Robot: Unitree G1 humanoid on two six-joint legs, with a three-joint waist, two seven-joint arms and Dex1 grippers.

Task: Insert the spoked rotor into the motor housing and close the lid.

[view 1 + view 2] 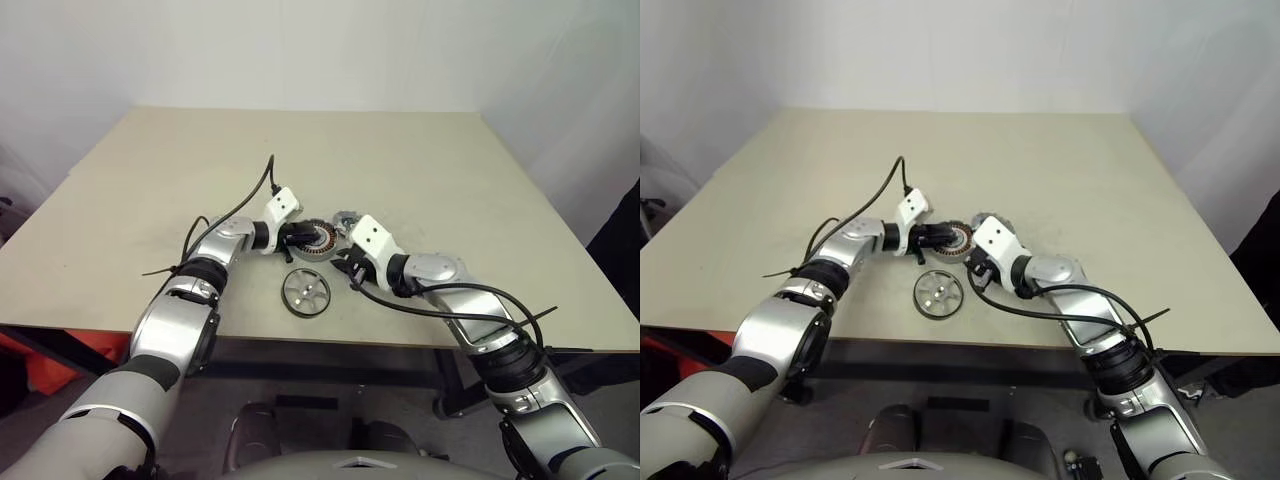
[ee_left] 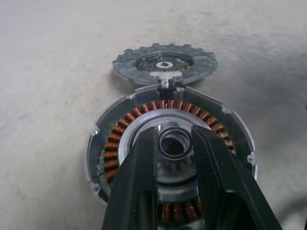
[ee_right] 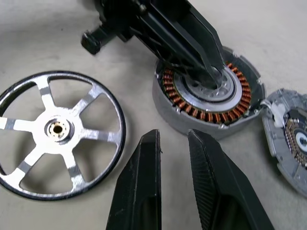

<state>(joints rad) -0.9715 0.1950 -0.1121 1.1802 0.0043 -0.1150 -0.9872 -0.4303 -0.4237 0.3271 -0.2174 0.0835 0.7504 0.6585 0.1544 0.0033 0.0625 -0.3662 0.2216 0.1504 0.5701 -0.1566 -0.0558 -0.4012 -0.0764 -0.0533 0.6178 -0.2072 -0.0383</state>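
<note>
Left wrist view: the left gripper [image 2: 175, 143] has its two black fingers [image 2: 139, 187] set narrowly either side of the silver hub at the middle of the motor housing [image 2: 103, 153], tips down inside the ring of copper-brown windings. It seems to pinch the hub, though real contact cannot be told for sure. The lid [image 2: 165, 62] lies flat just beyond the housing, joined to it by a small white hinge piece, open, inner face up.

Right wrist view: the right gripper [image 3: 173, 139] hovers above bare table [image 3: 297, 28] with its fingers narrow, a slim gap between them, holding nothing. Its tips sit between the spoked rotor [image 3: 57, 132] and the housing, touching neither.

Head views: all three parts lie toward the table's near edge, about midway along it. The rotor lies flat, nearest that edge, close to the housing but apart from it. Housing and lid sit just behind it, between the two grippers.
</note>
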